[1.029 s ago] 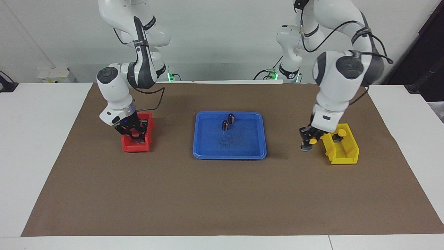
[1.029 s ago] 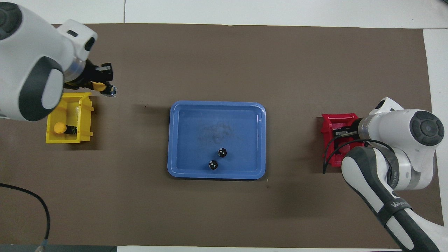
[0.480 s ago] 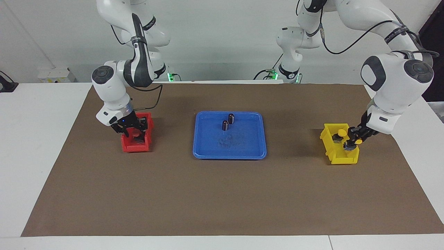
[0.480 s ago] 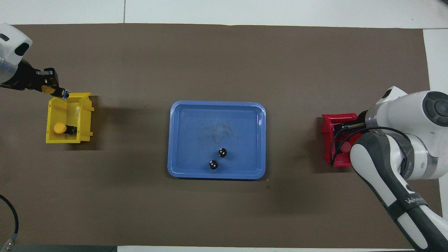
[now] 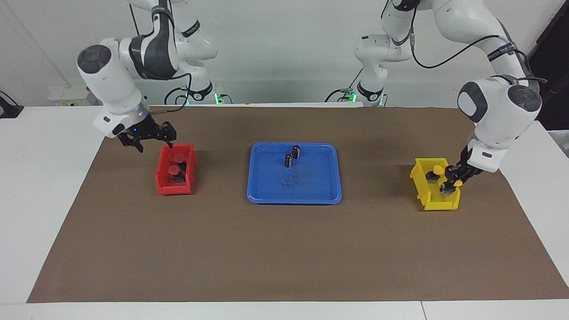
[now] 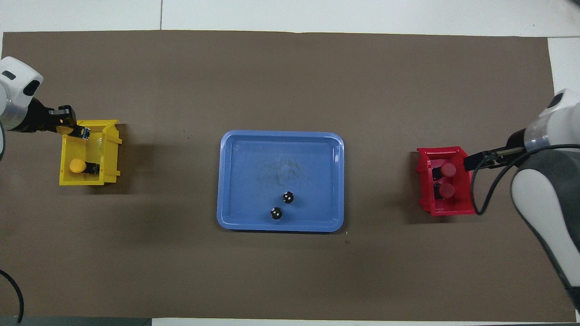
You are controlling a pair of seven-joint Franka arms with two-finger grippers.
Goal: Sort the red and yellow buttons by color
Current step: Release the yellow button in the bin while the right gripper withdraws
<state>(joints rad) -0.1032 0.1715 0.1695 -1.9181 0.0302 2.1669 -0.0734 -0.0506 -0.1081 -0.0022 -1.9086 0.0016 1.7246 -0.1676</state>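
The mat [image 5: 284,249] looks like matt brown paper, laid on a smooth white table [image 5: 40,186]. The blue tray [image 5: 329,195] is glossy plastic, scuffed in its middle. Both bins, red [image 5: 171,189] and yellow [image 5: 433,203], look like smooth moulded plastic. The arms' [image 5: 498,111] white shells are glossy.

We list one white table [image 5: 49,186], its top covered across the middle by a brown mat [image 5: 284,249] that leaves white margins at both ends and along the edges. A seam [image 6: 161,13] runs between white table panels. We record a plain pale wall [image 5: 284,53] rising at the robots' end. A small white box [image 5: 69,95] sits against the wall. Two green indicator lights [image 5: 218,98] glow at table level by the wall. Lighting is even, shadows soft.
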